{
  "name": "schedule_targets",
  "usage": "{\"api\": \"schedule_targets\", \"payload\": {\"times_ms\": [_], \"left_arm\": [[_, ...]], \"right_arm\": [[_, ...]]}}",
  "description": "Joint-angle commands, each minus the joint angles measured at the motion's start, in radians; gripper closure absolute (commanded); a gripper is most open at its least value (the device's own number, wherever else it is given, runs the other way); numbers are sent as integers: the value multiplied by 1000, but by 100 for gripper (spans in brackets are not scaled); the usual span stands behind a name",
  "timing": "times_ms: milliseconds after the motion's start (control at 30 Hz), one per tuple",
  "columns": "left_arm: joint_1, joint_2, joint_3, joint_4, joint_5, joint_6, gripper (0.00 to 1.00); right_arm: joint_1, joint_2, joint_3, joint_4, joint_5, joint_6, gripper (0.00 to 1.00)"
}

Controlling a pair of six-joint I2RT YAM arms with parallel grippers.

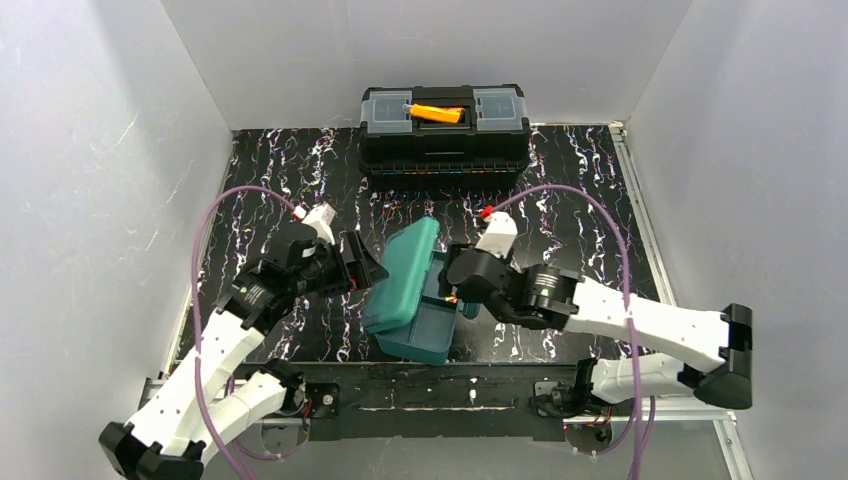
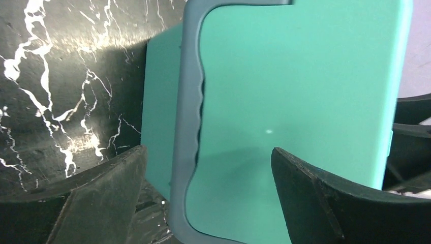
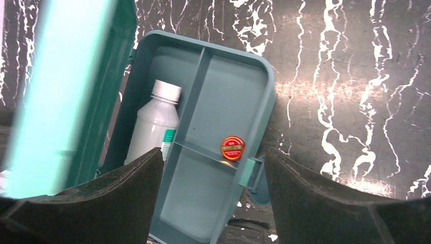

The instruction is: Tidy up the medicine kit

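The teal medicine kit (image 1: 418,335) sits at the table's near centre, its lid (image 1: 402,272) raised and leaning left. My left gripper (image 1: 358,268) is open at the lid's outer side. In the left wrist view the lid (image 2: 295,91) fills the frame, and its grey edge runs between the spread fingers of my left gripper (image 2: 208,170). My right gripper (image 3: 213,175) hangs open over the divided tray (image 3: 228,91) with nothing between its fingers. A white bottle (image 3: 152,127) lies in the tray's left compartment. A small red-and-gold round tin (image 3: 233,148) rests at a divider near the latch (image 3: 249,173).
A black toolbox (image 1: 444,140) with an orange tool lying on top stands at the back centre. The black marbled tabletop (image 1: 590,210) is boxed in by white walls on three sides. Purple cables arch over both arms.
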State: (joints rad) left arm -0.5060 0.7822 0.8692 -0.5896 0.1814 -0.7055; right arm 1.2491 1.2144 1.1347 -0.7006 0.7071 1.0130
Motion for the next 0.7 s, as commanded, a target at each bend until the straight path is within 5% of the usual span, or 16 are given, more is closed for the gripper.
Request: {"api": "schedule_targets", "payload": {"times_ms": [0, 467, 667], "left_arm": [[3, 57, -43, 53, 104, 16, 11], [-22, 203, -47, 96, 161, 65, 12], [-129, 283, 27, 54, 81, 113, 11]], "right_arm": [[-3, -114, -61, -40, 80, 50, 20], [-3, -335, -286, -62, 40, 168, 20], [-3, -384, -374, -4, -3, 191, 19]]}}
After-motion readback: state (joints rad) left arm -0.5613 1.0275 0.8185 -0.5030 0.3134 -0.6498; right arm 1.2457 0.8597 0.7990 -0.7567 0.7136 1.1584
